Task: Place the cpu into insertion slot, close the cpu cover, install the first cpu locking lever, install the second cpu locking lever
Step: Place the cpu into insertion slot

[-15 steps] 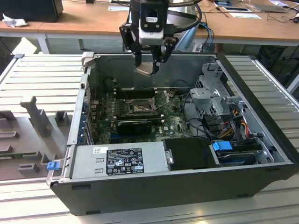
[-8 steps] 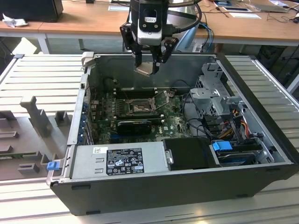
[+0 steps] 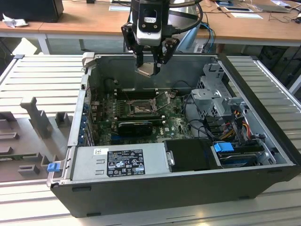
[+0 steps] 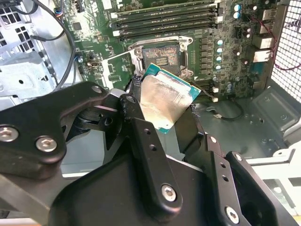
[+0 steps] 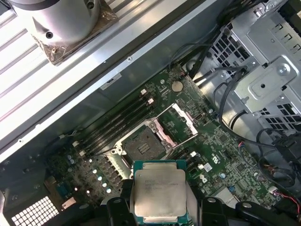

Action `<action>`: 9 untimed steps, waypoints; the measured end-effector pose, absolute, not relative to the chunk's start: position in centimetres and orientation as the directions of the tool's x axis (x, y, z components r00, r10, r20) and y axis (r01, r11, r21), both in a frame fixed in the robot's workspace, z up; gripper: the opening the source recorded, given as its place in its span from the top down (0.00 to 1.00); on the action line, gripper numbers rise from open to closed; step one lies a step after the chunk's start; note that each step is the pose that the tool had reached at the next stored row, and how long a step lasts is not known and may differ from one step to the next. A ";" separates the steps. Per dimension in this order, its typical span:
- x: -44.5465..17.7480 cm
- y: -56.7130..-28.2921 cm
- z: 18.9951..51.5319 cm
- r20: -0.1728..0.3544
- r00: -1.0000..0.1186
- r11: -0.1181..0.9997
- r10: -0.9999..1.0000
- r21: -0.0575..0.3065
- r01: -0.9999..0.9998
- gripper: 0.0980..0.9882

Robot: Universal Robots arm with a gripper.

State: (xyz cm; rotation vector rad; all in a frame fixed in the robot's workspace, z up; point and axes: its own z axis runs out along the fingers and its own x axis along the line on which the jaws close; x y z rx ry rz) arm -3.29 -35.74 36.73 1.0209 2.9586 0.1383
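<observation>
Gripper [image 3: 148,67] tight on the cpu [image 5: 159,192], chip tilted, silver face up, well above the open insertion slot [image 5: 141,146].

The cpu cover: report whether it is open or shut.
Open: the cpu cover is swung back beside the bare insertion slot; the gripper grips the cpu.

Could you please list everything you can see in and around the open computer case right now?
cpu: one, beige-silver, held above the motherboard.
insertion slot: one, dark-rimmed, uncovered, on the motherboard.
cpu cover: one, grey metal, hinged open beside the slot.
memory slots: several, black, alongside the slot.
power supply: one, grey, inside the case.
computer case: one, black, open.
gripper: one, black, shut on the cpu.
</observation>
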 end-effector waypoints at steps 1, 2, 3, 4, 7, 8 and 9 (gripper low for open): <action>-3.3 -35.7 36.7 0.021 -0.786 0.782 0.618 0.086 0.617 0.52; -3.3 -35.7 36.7 0.021 -0.783 0.779 0.621 0.086 0.621 0.52; -3.3 -35.7 36.7 0.021 -0.779 0.775 0.627 0.086 0.626 0.52; -3.3 -35.7 36.7 0.020 -0.776 0.773 0.630 0.086 0.629 0.52; -3.3 -35.7 36.7 0.020 -0.760 0.756 0.650 0.085 0.649 0.52; -3.3 -35.7 36.7 0.019 -0.753 0.749 0.658 0.085 0.657 0.52; -3.3 -35.7 36.7 0.019 -0.740 0.737 0.672 0.084 0.671 0.52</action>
